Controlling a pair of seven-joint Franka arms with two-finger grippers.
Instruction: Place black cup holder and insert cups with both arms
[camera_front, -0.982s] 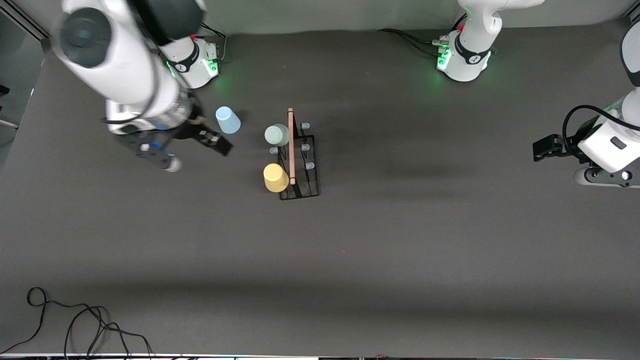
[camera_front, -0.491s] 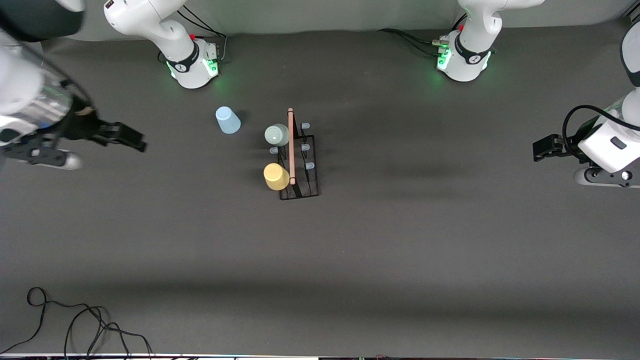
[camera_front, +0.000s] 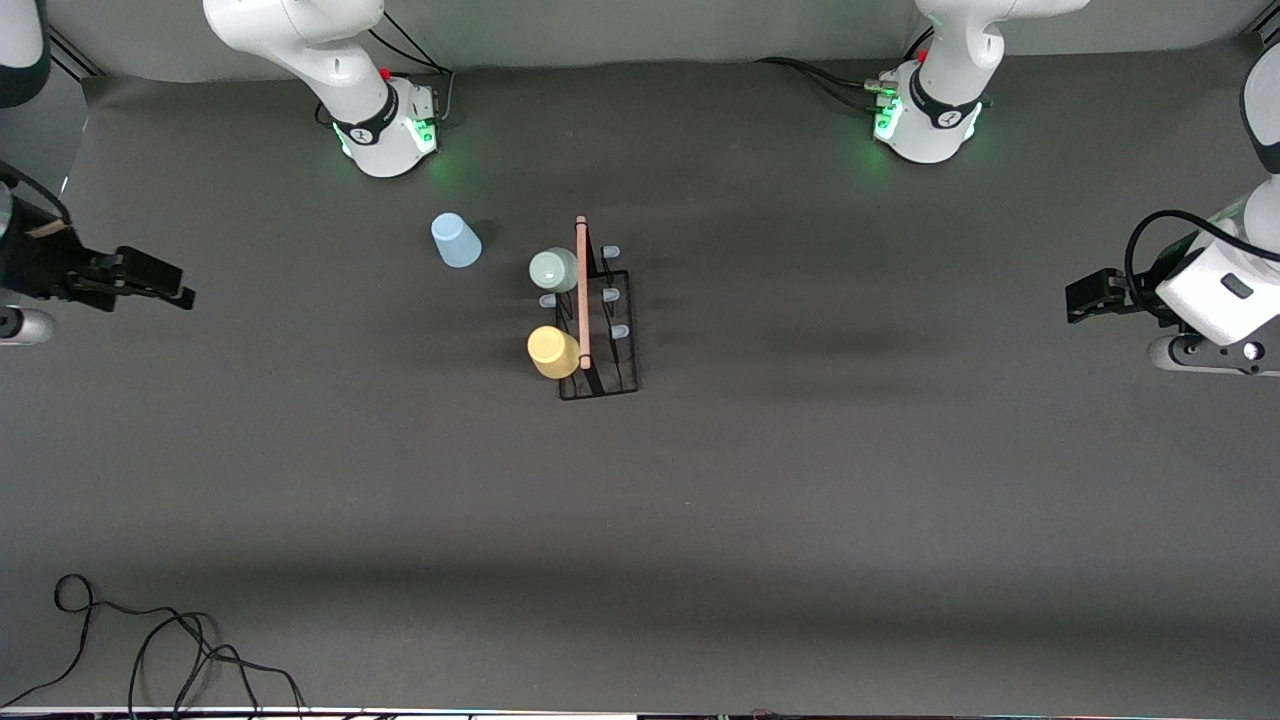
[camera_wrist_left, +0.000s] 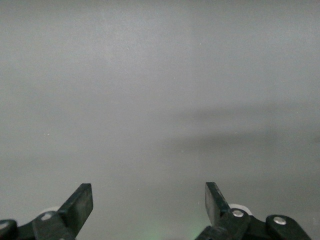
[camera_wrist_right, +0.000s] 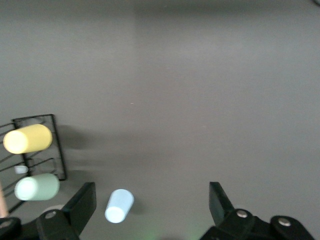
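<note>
The black cup holder (camera_front: 598, 393) stands mid-table, its wooden rod (camera_front: 581, 290) along the top. A pale green cup (camera_front: 553, 270) and a yellow cup (camera_front: 552, 353) sit on pegs on the side toward the right arm. A light blue cup (camera_front: 456, 241) stands upside down on the table, apart from the holder, toward the right arm's end. My right gripper (camera_front: 180, 285) hangs open and empty at that end. The right wrist view shows the blue cup (camera_wrist_right: 119, 205), green cup (camera_wrist_right: 37, 187), yellow cup (camera_wrist_right: 27, 139) and open right gripper (camera_wrist_right: 151, 197). My left gripper (camera_front: 1072, 298) waits open at its own end; the left gripper (camera_wrist_left: 148, 195) shows only bare table.
Both arm bases (camera_front: 385, 130) (camera_front: 925, 120) glow green along the table edge farthest from the front camera. A loose black cable (camera_front: 150, 650) lies at the nearest corner at the right arm's end. Bare dark mat (camera_front: 800, 500) surrounds the holder.
The right arm has swung away from beside the blue cup toward its own end of the table, gripper still open. The cups, the holder and the left arm have not moved.
</note>
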